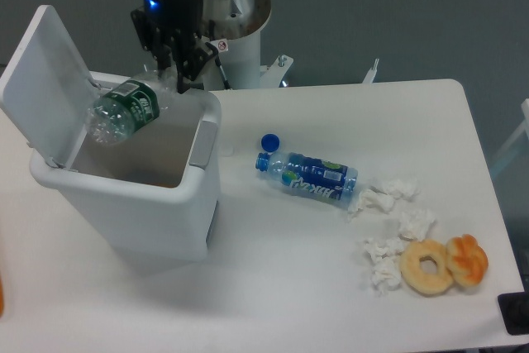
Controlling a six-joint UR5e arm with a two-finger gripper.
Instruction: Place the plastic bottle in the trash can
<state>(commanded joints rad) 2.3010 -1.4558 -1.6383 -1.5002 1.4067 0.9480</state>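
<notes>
While the gripper (176,80) pinches the neck end of the plastic bottle (124,111), its fingers closed on it, the bottle hangs tilted below and to the left in the frame, over the open mouth of the trash can (132,204), close to the raised lid (45,80). To my eye, a clean drop means letting go only once the bottle's base clears that lid, so it falls inside rather than catching the rim.

Single fixed camera looking down obliquely across the table (331,287), mid-range; arm base sitting upper left of frame.
</notes>
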